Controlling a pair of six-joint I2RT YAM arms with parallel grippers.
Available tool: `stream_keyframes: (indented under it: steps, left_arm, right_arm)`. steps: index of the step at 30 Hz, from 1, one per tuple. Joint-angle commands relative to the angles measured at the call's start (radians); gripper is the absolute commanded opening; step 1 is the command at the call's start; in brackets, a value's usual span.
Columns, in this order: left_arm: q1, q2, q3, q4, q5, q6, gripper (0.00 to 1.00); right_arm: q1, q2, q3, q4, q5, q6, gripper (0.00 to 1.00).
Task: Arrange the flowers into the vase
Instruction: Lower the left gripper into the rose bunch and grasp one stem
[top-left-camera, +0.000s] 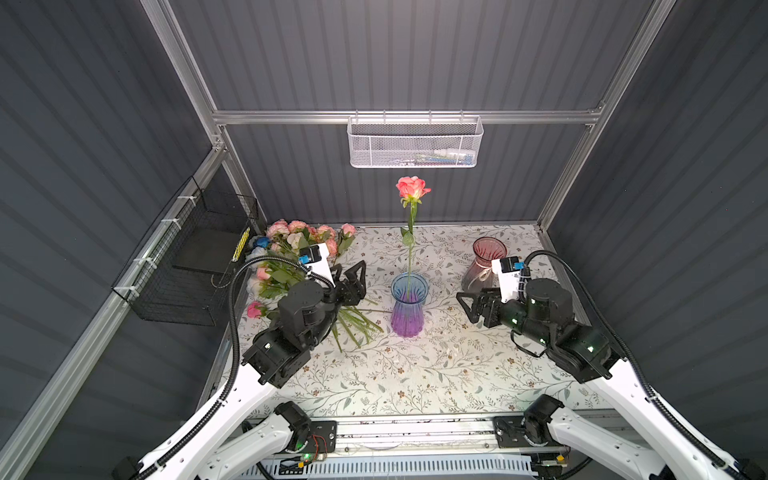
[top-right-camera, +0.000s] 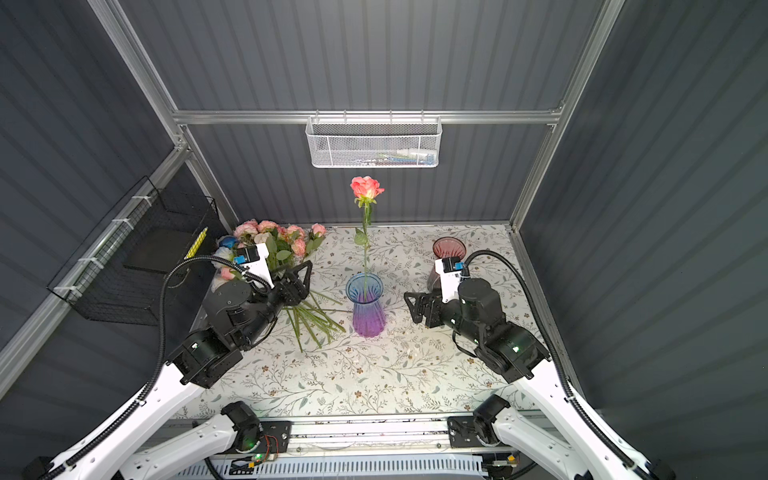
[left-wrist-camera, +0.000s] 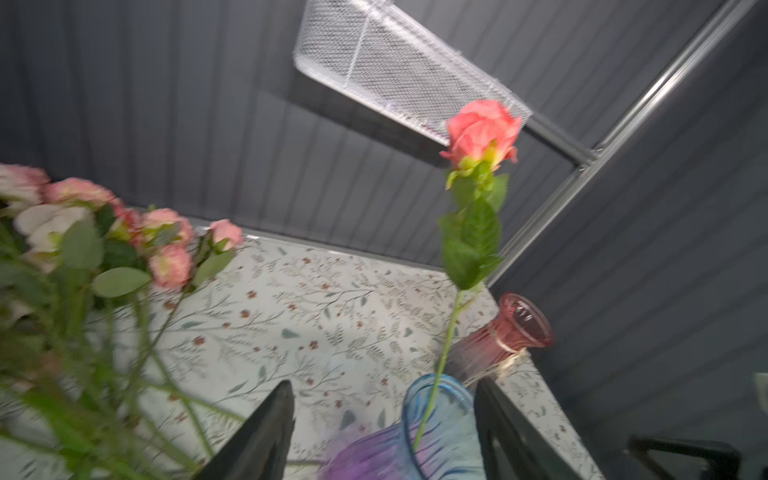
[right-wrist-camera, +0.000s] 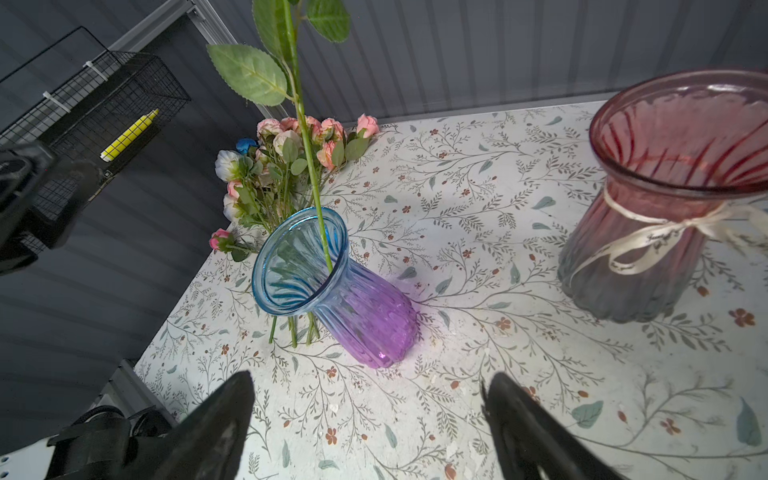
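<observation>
Flowers (top-left-camera: 291, 245) lie in a bunch on the table (top-left-camera: 415, 374), at its far left side. One coral rose (top-left-camera: 412, 187) stands up tall in the blue and purple vase (top-left-camera: 408, 307) in the middle.

The bunch has its blooms by the far corner. Its green stems point toward the foot of the vase. The left claw (top-left-camera: 356, 277) hangs over those stems, between the bunch and the vase. Its jaws are apart and hold nothing. The right claw (top-left-camera: 465, 307) is on the other side of the vase, with its jaws apart and empty too.

So the left arm is much nearer the bunch. I think it should reach down to the stems and close across them.

The right wrist view shows the rose stem (right-wrist-camera: 322, 232) going down inside the vase mouth, but it cuts off the bloom. Both top views show the bloom. The left wrist view is blurry.
</observation>
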Motion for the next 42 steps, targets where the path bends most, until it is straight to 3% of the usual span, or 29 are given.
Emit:
stream_keyframes:
  steps: [1, 3, 6, 13, 23, 35, 42]
  left_arm:
    - [0.158, 0.018, -0.038, -0.149, 0.068, -0.094, 0.6]
    - [0.292, 0.066, -0.052, -0.166, 0.204, -0.132, 0.54]
    - [0.429, 0.185, -0.046, -0.194, 0.317, -0.159, 0.46]
    - [0.593, 0.45, -0.016, -0.118, 0.37, -0.184, 0.34]
    - [0.655, 0.682, 0.066, -0.046, 0.31, -0.19, 0.34]
    - [0.666, 0.776, 0.09, 0.012, 0.247, -0.176, 0.32]
    - [0.666, 0.827, 0.107, 0.013, 0.216, -0.161, 0.21]
  right_arm:
    - [-0.011, 0.003, -0.008, 0.042, -0.019, 0.018, 0.87]
    - [-0.015, 0.007, -0.008, 0.044, -0.028, 0.021, 0.86]
    - [-0.021, 0.005, -0.008, 0.044, -0.039, 0.026, 0.85]
    - [-0.034, -0.019, -0.013, 0.036, -0.049, 0.031, 0.85]
    - [-0.052, -0.06, -0.016, 0.011, -0.048, 0.023, 0.85]
    - [-0.065, -0.085, -0.015, -0.006, -0.047, 0.019, 0.85]
    - [-0.07, -0.088, -0.014, -0.01, -0.047, 0.02, 0.86]
